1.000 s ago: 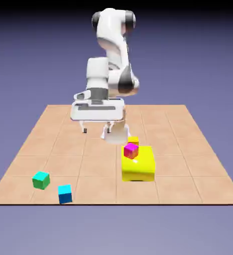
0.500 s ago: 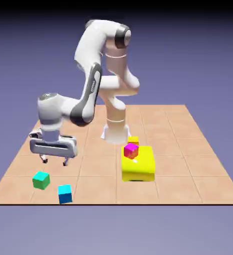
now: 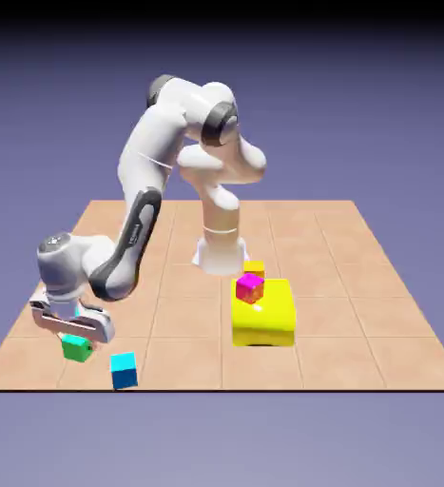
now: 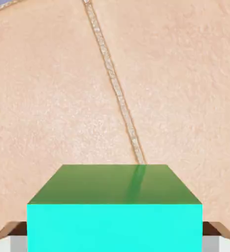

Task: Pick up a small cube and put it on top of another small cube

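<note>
Exterior view: green cube (image 3: 75,350) sits on the surface (image 3: 192,366) near its front-left corner, the hand (image 3: 77,344) right down over it.
Hand: clasped on the green cube, by the look of the hand view, a fingertip (image 4: 18,243) against either side.
Good lift: I'd keep that square grip, rise straight up, then clear the cyan-blue cube (image 3: 124,371), likely the one to stack on, before crossing over.
Only from outside: the cyan-blue cube nearby, and the magenta cube (image 3: 250,288) on the yellow block (image 3: 263,325).
Only from the hand: both sides of the grip.
</note>
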